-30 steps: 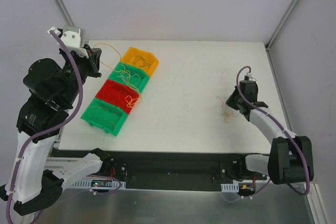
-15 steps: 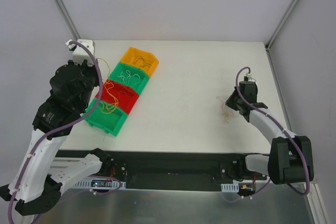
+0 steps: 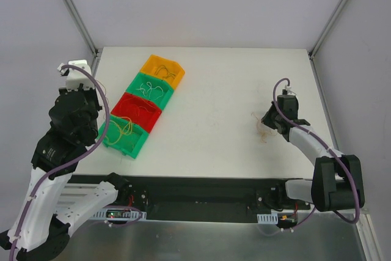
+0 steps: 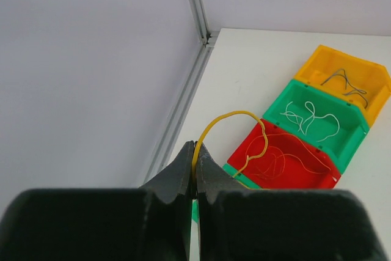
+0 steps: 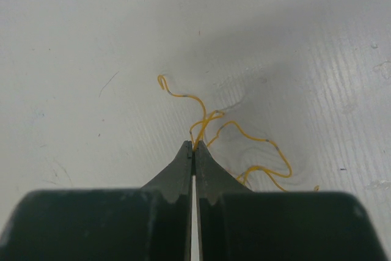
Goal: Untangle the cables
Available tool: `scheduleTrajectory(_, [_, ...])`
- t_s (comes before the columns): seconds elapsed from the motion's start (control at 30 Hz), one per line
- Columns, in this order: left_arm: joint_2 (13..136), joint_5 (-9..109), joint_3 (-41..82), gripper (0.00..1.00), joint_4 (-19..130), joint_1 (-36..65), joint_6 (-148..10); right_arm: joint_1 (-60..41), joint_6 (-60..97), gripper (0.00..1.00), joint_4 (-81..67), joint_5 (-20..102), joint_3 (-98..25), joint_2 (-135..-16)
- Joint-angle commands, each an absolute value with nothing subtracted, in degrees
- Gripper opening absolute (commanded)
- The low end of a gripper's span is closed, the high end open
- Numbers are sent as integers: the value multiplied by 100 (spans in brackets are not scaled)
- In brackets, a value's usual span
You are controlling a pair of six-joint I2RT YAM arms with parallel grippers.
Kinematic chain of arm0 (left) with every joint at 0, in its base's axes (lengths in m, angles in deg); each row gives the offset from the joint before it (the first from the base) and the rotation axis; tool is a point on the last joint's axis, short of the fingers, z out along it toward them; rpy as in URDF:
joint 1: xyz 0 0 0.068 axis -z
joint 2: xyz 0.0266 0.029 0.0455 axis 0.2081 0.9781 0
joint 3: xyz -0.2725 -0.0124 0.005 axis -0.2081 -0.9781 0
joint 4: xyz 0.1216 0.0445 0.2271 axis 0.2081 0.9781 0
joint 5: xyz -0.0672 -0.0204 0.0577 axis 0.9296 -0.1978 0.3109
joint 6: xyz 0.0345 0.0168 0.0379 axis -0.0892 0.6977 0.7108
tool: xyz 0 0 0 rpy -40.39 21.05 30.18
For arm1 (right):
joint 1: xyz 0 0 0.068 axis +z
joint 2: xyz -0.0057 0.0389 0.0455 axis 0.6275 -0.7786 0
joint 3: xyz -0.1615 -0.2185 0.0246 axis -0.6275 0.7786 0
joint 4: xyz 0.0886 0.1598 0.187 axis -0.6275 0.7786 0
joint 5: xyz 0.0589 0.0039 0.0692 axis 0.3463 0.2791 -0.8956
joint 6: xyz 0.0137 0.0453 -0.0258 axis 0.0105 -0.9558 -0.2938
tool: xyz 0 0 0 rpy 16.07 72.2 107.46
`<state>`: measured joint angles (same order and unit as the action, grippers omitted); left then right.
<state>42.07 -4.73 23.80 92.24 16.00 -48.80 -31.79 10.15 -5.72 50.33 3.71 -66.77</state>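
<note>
Cables [image 5: 227, 128] of the loose yellow clump lie on the white table [image 5: 91, 29] right at my right gripper [image 5: 193, 150]. Its jaws are pressed together on the strands where they bunch. From that pinch the curls spread toward the upper left and lower right of the wrist view.

Seen from overhead, the clump sits at the right middle of the frame, well apart from the row of bins [image 3: 160, 73] at the left. My right arm is the one on it. My left would have to cross the whole table.

One separate yellow wire [image 4: 235, 114] is nipped in my left gripper [image 4: 195, 172], jaws closed on it. It arcs up and right from the tips and comes down at the near corner of the red bin [image 4: 317, 169]. I cannot tell where its far end rests. I judge any pull should follow that line.
</note>
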Motion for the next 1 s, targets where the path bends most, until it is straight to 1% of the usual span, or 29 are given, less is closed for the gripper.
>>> scheduleTrajectory(0.0, [4057, -885, 2299, 0, 9114, 1541, -4674, -3139, 1102, 0, -732, 4954, 358, -6681])
scheduleTrajectory(0.13, [4039, -763, 1816, 0, 9079, 1532, -4981, -3122, 1102, 0, -741, 4972, 402, -6645])
scheduleTrajectory(0.27, [4145, -385, 1192, 0, 8851, 1445, -5377, -3122, 1120, 0, -733, 4936, 384, -6733])
scheduleTrajectory(0.4, [4303, 229, 708, 0, 8473, 1128, -5465, -3104, 1138, 0, -732, 4927, 419, -6602])
scheduleTrajectory(0.53, [4452, 766, 856, 0, 8393, 1031, -5326, -3078, 1155, 0, -732, 4954, 437, -6505])
scheduleTrajectory(0.7, [4593, 1057, 1480, 0, 8375, 1031, -4825, -3078, 1138, 0, -741, 4936, 411, -6575])
scheduleTrajectory(0.97, [4725, 969, 2174, 0, 8358, 1031, -4113, -3078, 1155, 0, -741, 4936, 410, -6610])
